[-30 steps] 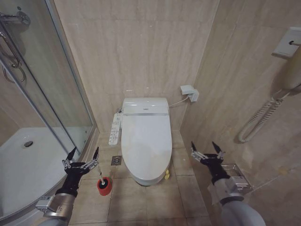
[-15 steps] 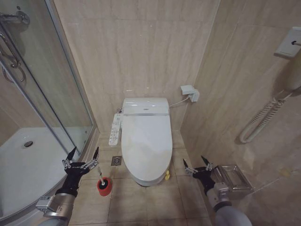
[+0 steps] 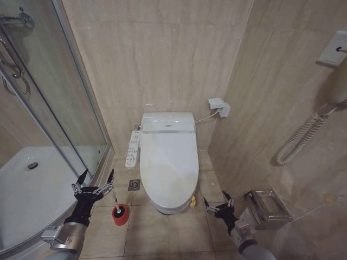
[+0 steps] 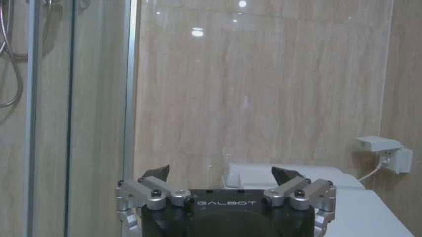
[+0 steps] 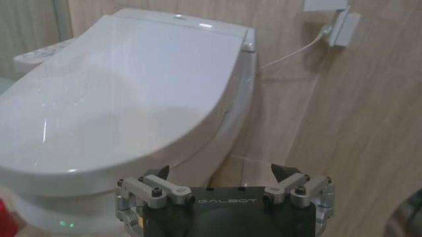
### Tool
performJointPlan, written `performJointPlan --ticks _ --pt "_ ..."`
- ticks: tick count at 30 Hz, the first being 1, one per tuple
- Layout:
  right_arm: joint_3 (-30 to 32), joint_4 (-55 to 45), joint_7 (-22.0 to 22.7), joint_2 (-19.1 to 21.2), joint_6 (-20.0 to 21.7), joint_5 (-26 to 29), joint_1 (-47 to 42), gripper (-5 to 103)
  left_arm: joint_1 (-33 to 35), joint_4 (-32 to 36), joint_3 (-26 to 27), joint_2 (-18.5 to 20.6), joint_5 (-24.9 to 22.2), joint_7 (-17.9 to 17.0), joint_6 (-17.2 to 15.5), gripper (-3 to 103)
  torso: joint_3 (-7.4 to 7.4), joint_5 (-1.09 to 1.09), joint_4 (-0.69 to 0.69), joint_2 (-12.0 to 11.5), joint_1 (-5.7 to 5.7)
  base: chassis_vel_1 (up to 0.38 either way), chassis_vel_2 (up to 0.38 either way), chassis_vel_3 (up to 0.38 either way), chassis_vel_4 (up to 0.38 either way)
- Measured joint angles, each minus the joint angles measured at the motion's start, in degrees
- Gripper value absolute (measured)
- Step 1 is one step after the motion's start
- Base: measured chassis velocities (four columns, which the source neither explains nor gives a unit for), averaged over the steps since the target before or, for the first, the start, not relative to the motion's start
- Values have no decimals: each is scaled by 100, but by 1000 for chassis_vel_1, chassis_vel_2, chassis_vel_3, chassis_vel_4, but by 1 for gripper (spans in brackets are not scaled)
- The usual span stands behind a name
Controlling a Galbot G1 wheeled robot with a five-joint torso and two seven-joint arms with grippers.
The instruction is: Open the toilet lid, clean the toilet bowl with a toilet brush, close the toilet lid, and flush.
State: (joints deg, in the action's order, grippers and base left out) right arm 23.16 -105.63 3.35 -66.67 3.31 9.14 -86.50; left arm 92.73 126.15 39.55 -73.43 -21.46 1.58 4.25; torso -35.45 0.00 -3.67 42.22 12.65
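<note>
Our right gripper [image 3: 218, 203] hangs low over the floor tiles at the near right of the toilet, its two fingers spread wide and holding nothing; in the right wrist view the same gripper [image 5: 224, 177] faces the toilet's right flank. Our left gripper [image 3: 95, 180] is raised at the near left, fingers likewise spread and empty, just above the toilet brush [image 3: 116, 206], whose thin white handle stands nearly upright in the red cup [image 3: 120, 214] on the floor.

The toilet lid [image 3: 168, 168] lies flat and shut over the toilet bowl [image 3: 169, 207], its long axis running from the far wall toward us, the rounded front end pointing near. A small yellow object [image 3: 192, 202] shows on the floor at the near right of the toilet base, just left of our right gripper. The button panel [image 3: 133, 148] runs along the toilet's left side.

On the left, the glass shower door [image 3: 70, 108] and white shower tray [image 3: 32, 184] close in beside the brush. On the right, the tiled side wall carries a metal holder [image 3: 265, 205] near our right arm. Bare floor lies open in front of the bowl between the two grippers
</note>
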Motion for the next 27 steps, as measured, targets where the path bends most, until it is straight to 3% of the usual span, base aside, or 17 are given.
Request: performJointPlan --ticks 27 --pt "-967 1105 -72 64 -367 -236 608 100 0 0 0 0 0 0 0 100 0 0 0 0 0 0 0 0 0"
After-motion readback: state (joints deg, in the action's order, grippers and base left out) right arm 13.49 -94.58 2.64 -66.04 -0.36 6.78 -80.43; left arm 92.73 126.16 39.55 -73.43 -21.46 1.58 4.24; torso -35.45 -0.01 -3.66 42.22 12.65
